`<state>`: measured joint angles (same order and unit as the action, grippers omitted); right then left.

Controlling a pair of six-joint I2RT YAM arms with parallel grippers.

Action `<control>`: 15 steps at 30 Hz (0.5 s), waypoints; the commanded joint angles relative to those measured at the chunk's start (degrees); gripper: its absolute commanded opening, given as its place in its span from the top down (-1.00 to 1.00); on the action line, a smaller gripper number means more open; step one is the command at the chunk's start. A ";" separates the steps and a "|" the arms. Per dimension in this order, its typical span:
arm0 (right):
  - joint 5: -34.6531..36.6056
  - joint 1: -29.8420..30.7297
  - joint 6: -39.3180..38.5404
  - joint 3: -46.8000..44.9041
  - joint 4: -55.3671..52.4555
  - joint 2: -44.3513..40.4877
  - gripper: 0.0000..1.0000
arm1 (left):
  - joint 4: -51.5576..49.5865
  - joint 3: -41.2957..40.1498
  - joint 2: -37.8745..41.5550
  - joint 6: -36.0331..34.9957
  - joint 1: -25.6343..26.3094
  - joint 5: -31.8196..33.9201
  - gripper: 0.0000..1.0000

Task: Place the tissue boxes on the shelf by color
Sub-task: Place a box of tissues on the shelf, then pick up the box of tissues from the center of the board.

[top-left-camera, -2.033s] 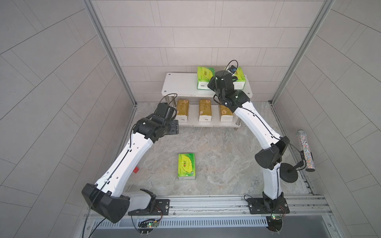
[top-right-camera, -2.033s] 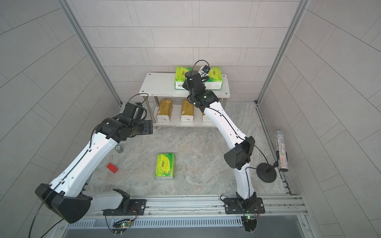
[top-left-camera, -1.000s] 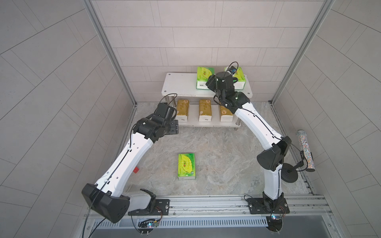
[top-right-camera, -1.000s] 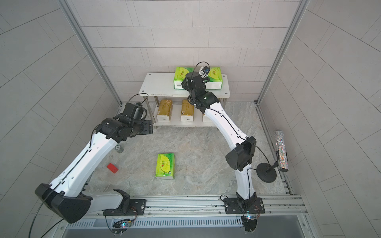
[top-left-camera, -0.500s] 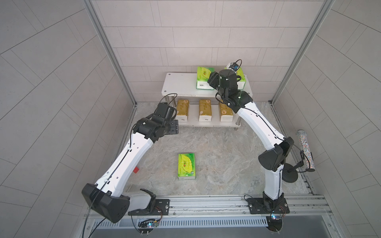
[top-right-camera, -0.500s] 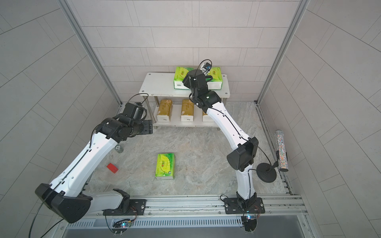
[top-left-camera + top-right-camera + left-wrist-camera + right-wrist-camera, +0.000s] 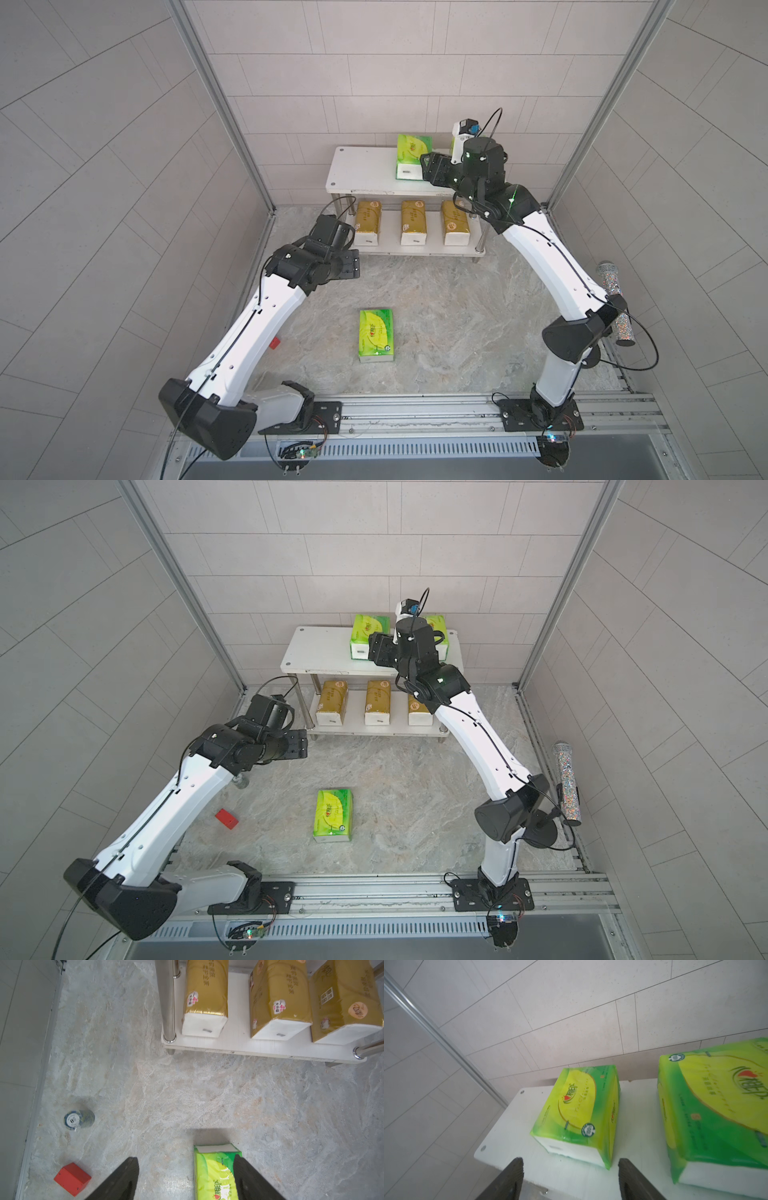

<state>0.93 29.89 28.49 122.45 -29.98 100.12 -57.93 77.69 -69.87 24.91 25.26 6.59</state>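
While right arm (image 7: 544,249) stretches over shelf (image 7: 361,174) top, right gripper (image 7: 570,1162) wide — empty, left arm (image 7: 266,316) bent low, left gripper (image 7: 185,1160) wide

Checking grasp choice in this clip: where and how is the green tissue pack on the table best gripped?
Take the green pack across its two long sides, near the middle, coming straight down from above. It lies flat on the table with bare surface along both long sides, and that is its narrower span. It looks soft, so squeeze gently.
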 commanded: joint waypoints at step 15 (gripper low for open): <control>-22.55 7.25 8.62 -55.31 1.43 -28.12 -0.61 | -4.56 -20.06 5.03 8.17 9.73 -8.89 -0.66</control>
<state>-16.36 36.16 30.55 74.72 -34.48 71.99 -61.52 60.29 -64.45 31.42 33.76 -0.49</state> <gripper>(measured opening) 0.805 0.828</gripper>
